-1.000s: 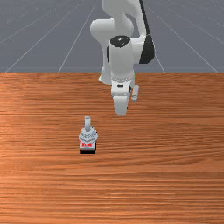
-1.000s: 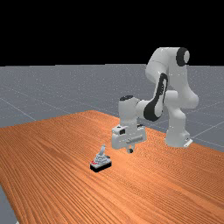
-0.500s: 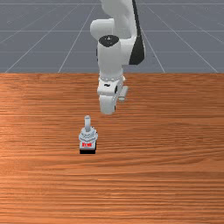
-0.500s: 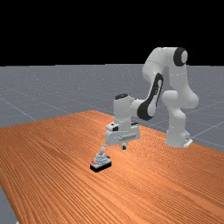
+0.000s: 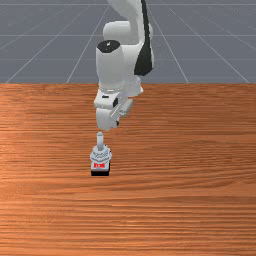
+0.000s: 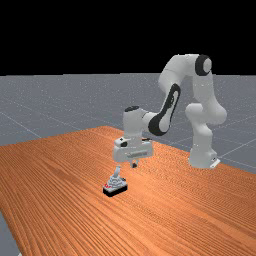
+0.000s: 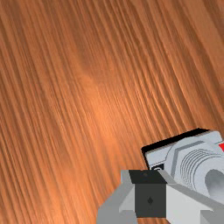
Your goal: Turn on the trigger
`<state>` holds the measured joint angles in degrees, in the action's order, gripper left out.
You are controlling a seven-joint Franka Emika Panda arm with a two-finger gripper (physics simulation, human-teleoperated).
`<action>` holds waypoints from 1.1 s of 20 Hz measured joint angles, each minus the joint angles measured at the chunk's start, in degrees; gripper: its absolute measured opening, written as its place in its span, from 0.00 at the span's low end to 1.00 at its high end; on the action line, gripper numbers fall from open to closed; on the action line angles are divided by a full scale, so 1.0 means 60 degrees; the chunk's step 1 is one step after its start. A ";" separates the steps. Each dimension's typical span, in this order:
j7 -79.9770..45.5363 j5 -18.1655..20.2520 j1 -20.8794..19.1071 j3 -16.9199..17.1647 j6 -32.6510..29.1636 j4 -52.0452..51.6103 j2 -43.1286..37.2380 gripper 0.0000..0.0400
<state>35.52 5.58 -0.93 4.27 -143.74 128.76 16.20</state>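
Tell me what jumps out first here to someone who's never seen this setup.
The big white arm jumps out first, rising at the far view's right and reaching toward its left. Next is the small grey joystick with its red mark, standing on the orange-brown table, left of the front view's middle. The gripper hangs just up and to the right of its stick in the far view.

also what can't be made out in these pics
- Front view: the red marking, too small to read.
- Wrist view: part of the stick, cut off by the picture's edge.
- Wrist view: part of the dark emblem on the base, hidden by the tool.
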 joint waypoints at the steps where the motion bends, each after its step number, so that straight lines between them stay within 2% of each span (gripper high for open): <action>1: -0.0040 0.0020 -0.0034 0.0039 0.0003 -0.0013 0.0009 0.00; 7: 0.0110 0.0061 -0.0127 0.0055 -0.0216 0.0109 0.0081 0.00; 8: 0.0335 -0.0066 -0.0151 0.0039 0.0348 -0.0248 0.0329 0.00; 9: -0.0008 0.0120 -0.0112 0.0062 -0.0378 0.0084 0.0292 0.00; 11: -0.0361 0.0185 -0.0055 0.0115 -0.0531 0.0226 0.0327 0.00; 15: 0.0314 0.0175 -0.0308 0.0121 -0.0464 0.0145 0.0374 0.00; 16: 0.0725 0.0335 -0.0456 0.0009 -0.0429 0.0115 0.0398 0.00; 20: -0.0042 -0.0412 -0.0077 0.0362 -0.0424 -0.0170 0.0600 0.00; 21: 0.0018 0.0145 -0.0258 0.0179 -0.0284 -0.0392 0.0724 0.00; 22: -0.0169 0.0173 -0.0226 0.0202 -0.0198 -0.0619 0.0861 0.00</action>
<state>34.50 6.62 -2.29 5.48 -144.92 125.05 21.37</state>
